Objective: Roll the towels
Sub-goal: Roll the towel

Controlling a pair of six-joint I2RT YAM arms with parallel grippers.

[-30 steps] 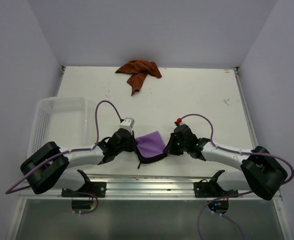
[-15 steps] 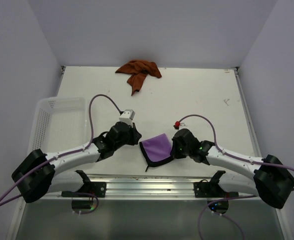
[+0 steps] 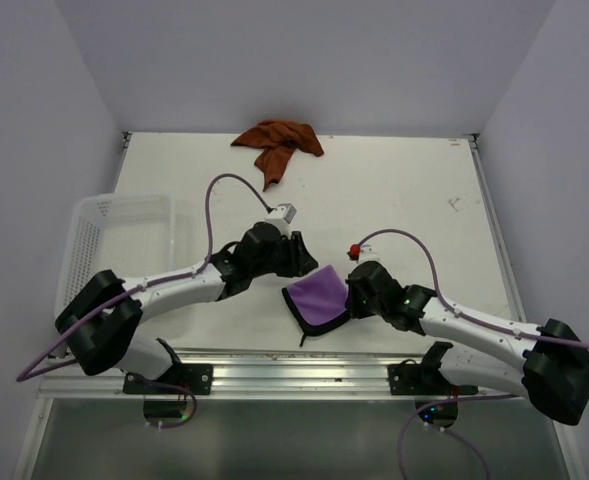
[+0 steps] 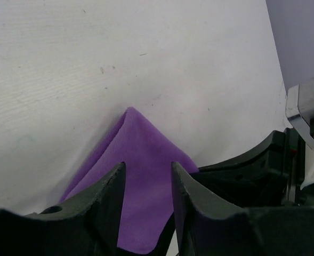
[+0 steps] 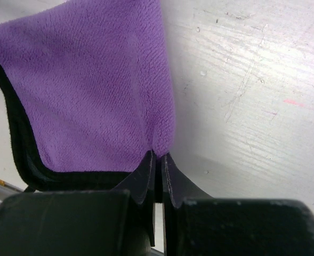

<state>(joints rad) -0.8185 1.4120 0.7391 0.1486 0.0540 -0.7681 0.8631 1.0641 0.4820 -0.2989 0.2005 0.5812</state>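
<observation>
Purple towel (image 5: 93, 90) pinched by right gripper (image 5: 158, 160); left gripper (image 4: 147, 168) parted.

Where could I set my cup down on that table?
Bare table right of the orange towel and down the right side; also between that towel and the basket. Crowded front middle, where left gripper and right gripper flank the purple towel.

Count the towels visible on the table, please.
2. The purple towel lies near the front edge, one side pinched by the right fingers; the rust-orange towel sits crumpled at the far edge. None appears hidden.
</observation>
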